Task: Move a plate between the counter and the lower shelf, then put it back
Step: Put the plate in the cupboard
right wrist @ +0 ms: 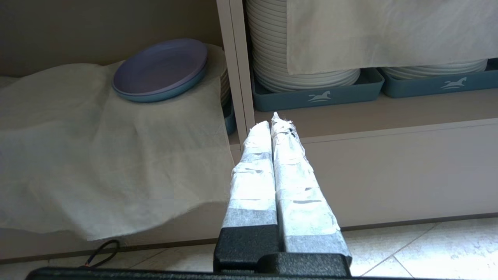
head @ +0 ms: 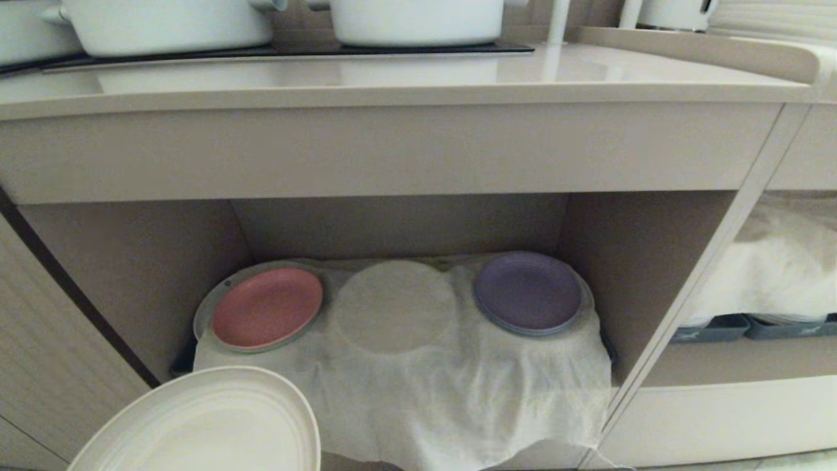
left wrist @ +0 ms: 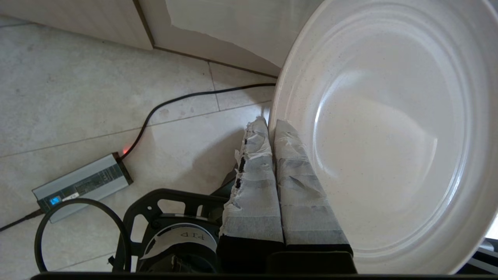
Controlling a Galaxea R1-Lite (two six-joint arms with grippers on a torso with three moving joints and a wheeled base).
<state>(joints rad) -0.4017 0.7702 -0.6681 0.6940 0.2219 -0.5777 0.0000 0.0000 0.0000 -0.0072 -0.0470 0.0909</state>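
Note:
My left gripper is shut on the rim of a glossy off-white plate with a ringed rim, held tilted above the floor. In the head view this plate shows at the bottom left, in front of the lower shelf and below the counter; the gripper itself is hidden there. A round shape shows under the wrinkled cloth in the niche, between a pink plate and a purple plate. My right gripper is shut and empty, low before the divider post.
Three white pots stand on the black cooking panel. The neighbouring niche holds white plate stacks in blue-grey trays under a cloth. On the floor lie a grey power brick and a black cable.

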